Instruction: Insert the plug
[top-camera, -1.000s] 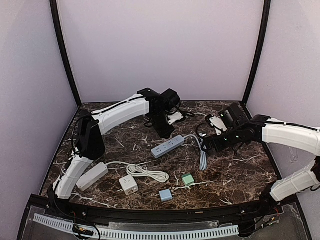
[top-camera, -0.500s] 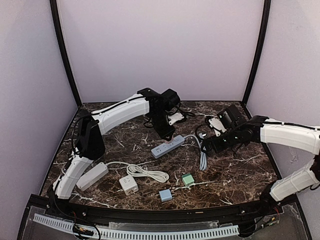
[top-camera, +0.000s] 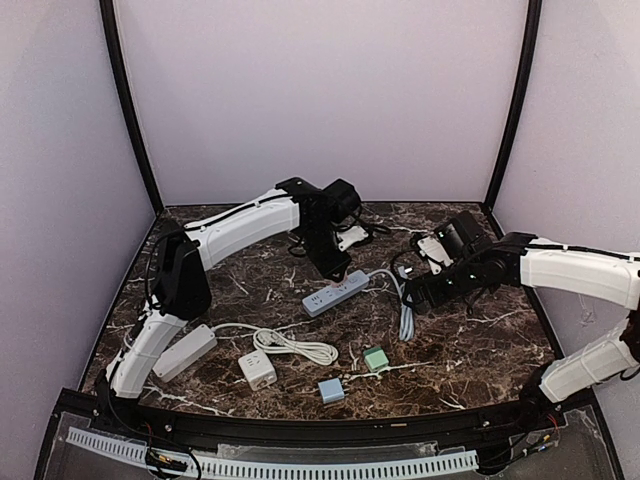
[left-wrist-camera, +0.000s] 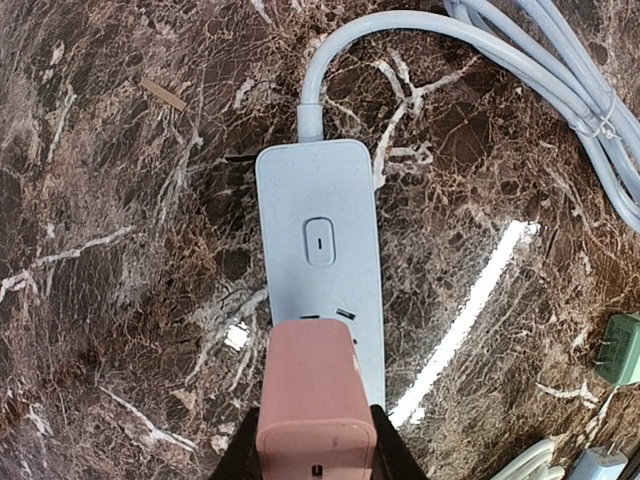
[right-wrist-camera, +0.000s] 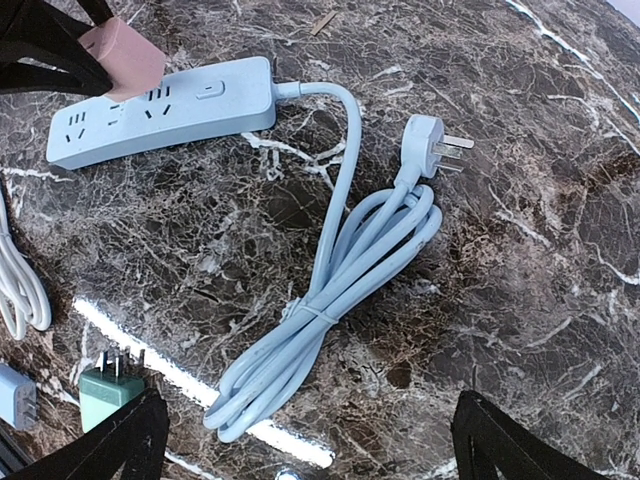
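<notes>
My left gripper (left-wrist-camera: 316, 458) is shut on a pink plug (left-wrist-camera: 316, 395), with one black finger on each side of it. The plug stands over the light blue power strip (left-wrist-camera: 320, 215), just short of the switch; two socket slots show at its front edge. Its prongs are hidden, so I cannot tell whether they are in the socket. From above, the left gripper (top-camera: 335, 268) is at the strip (top-camera: 337, 292). My right gripper (right-wrist-camera: 305, 445) is open above the strip's coiled blue cable (right-wrist-camera: 340, 290), holding nothing. In that same view the pink plug (right-wrist-camera: 125, 55) shows on the strip (right-wrist-camera: 170, 110).
The strip's own three-pin plug (right-wrist-camera: 430, 135) lies loose by the coil. Nearer the front lie a green adapter (top-camera: 376, 359), a blue adapter (top-camera: 331, 390), a white cube adapter (top-camera: 258, 369), and a white strip (top-camera: 184, 352) with its white cable.
The left gripper moved slightly with the pink plug over the power strip, then stayed there. The right arm barely shifted.
</notes>
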